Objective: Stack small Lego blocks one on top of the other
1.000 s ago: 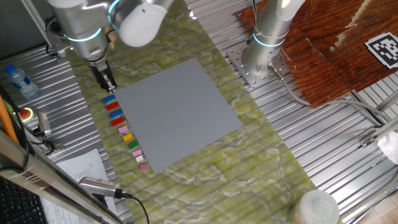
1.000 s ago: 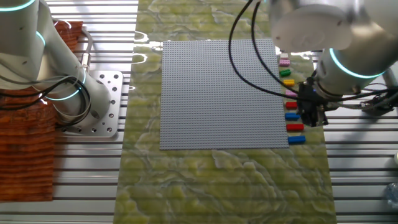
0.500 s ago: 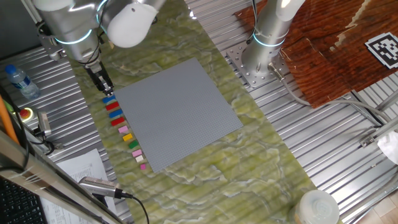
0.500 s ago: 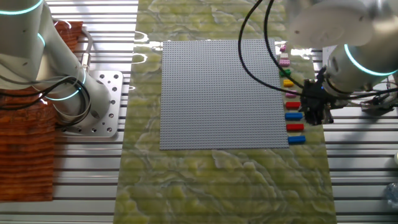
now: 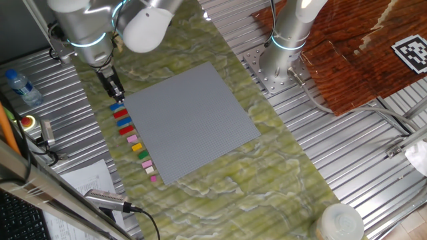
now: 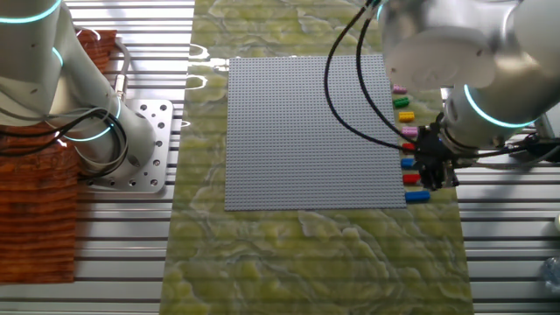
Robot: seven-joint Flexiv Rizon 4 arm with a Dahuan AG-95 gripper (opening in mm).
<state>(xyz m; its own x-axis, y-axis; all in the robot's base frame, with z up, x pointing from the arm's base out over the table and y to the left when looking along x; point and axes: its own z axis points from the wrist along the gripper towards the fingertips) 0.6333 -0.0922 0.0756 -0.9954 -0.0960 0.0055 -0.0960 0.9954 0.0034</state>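
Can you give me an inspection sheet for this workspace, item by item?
Surface: ribbed metal table with a green marbled mat; a large flat grey studded baseplate lies on the mat.
Job's things: small plastic Lego blocks in a row beside the baseplate's edge, a blue one at the near-arm end, then red, pink, yellow and green; none stacked.
Clutter: clear plastic water bottle, printed papers, white round lid.
Claw: the claw hangs just above the blue end of the row; opening cannot be told.
Cables: black cables loop from the arm over the baseplate.
Surroundings: second arm's base, reddish-brown cloth with a printed marker tag.
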